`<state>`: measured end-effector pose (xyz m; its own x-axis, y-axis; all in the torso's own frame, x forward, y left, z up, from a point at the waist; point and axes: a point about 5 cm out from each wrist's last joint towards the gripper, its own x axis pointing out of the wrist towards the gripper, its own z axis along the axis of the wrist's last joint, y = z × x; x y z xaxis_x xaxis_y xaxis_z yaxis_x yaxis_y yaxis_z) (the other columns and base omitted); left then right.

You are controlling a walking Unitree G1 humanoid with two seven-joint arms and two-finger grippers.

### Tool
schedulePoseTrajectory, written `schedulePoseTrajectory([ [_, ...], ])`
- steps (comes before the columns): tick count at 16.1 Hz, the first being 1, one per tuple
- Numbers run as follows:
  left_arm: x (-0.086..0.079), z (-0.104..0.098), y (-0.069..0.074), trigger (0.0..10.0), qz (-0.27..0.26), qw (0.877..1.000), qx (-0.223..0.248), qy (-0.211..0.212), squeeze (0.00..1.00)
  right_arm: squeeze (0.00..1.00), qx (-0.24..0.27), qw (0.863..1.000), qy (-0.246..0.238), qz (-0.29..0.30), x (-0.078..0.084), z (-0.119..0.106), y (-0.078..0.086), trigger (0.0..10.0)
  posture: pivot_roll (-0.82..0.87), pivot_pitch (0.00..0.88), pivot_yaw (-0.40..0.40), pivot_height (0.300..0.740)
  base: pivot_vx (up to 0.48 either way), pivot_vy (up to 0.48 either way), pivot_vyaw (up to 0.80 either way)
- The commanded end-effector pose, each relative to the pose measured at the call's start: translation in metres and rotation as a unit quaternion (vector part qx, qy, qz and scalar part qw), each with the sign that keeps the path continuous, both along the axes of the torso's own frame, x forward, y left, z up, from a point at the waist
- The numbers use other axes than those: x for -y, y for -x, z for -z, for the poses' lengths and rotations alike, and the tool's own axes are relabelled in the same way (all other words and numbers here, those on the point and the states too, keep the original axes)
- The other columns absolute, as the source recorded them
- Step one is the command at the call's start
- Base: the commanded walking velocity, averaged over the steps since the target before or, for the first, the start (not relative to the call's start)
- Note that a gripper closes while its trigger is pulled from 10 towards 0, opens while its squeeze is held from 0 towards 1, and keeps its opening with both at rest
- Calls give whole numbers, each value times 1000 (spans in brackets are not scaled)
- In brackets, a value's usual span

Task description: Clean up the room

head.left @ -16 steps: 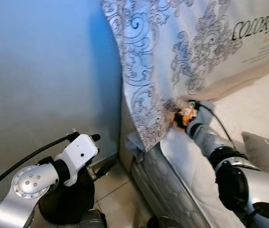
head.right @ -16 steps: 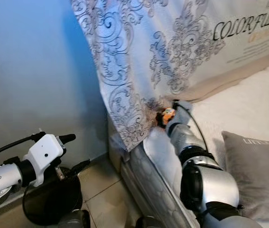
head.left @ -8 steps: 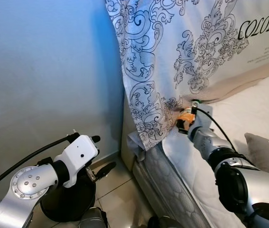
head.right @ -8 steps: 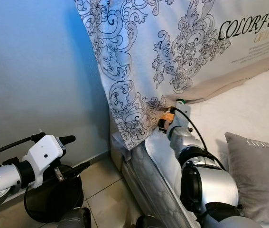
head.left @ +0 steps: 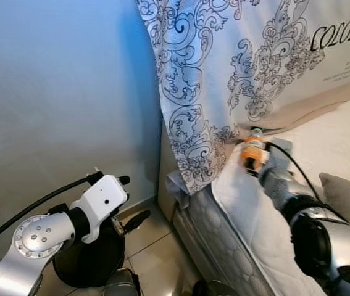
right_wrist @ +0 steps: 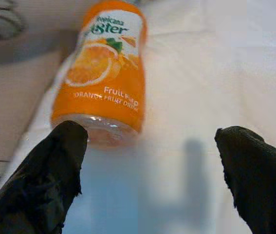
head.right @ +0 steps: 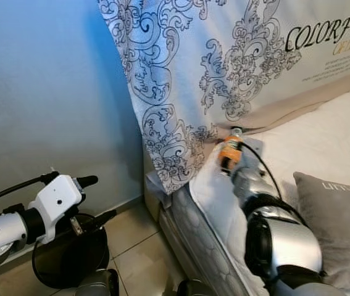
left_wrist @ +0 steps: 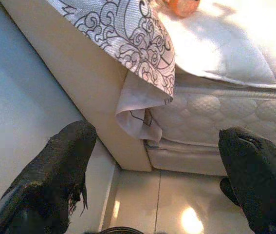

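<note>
My right tool (right_wrist: 147,161) hangs wide open over the mattress (head.left: 267,228), an orange drink bottle (right_wrist: 101,73) lying just beyond its fingertips beside the patterned bedsheet (head.left: 224,68). My left tool (left_wrist: 157,180), also spread wide, hovers high above the floor tiles (left_wrist: 176,200) near the bed's corner.

Orange-labelled juice bottle (right_wrist: 100,73) with white and green lettering and an orange-slice print, on a white quilted mattress (head.left: 255,209); white cover (head.left: 224,68) with grey-black scroll pattern; grey pillow (head.right: 335,216); pale blue wall (head.left: 57,92); black end effector fingers (right_wrist: 55,170).
</note>
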<state>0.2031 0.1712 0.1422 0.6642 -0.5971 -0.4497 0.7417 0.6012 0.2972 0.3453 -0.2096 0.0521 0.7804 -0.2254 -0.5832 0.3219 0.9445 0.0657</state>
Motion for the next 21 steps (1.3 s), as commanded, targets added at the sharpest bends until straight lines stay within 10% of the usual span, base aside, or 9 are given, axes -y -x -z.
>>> schedulePoseTrajectory([
  [1,4,-1,3,10000,14,1000,-4,2,0,0,2,1000,-11,-2,3,3,2,10000,197,144,-90,740,0,0,0],
  [8,2,-2,4,10000,14,1000,-4,-2,0,0,28,996,-65,-50,-16,-3,-5,10000,213,149,-90,740,0,0,0],
  [9,1,-2,5,10000,14,1000,-5,-3,0,0,35,996,-71,-52,-18,-4,-6,5804,215,150,-90,740,0,0,0],
  [10,1,-2,5,10000,13,1000,-5,-4,0,0,35,995,-71,-52,-20,-4,-6,3922,216,152,-91,740,0,0,0],
  [14,2,-2,7,10000,14,1000,-6,-3,0,0,33,997,-56,-40,-17,-4,-6,745,219,154,-92,740,0,0,0],
  [21,3,-2,7,10000,15,1000,-7,-3,0,0,62,997,-46,-23,-8,-13,-11,0,220,150,-91,740,0,0,0],
])
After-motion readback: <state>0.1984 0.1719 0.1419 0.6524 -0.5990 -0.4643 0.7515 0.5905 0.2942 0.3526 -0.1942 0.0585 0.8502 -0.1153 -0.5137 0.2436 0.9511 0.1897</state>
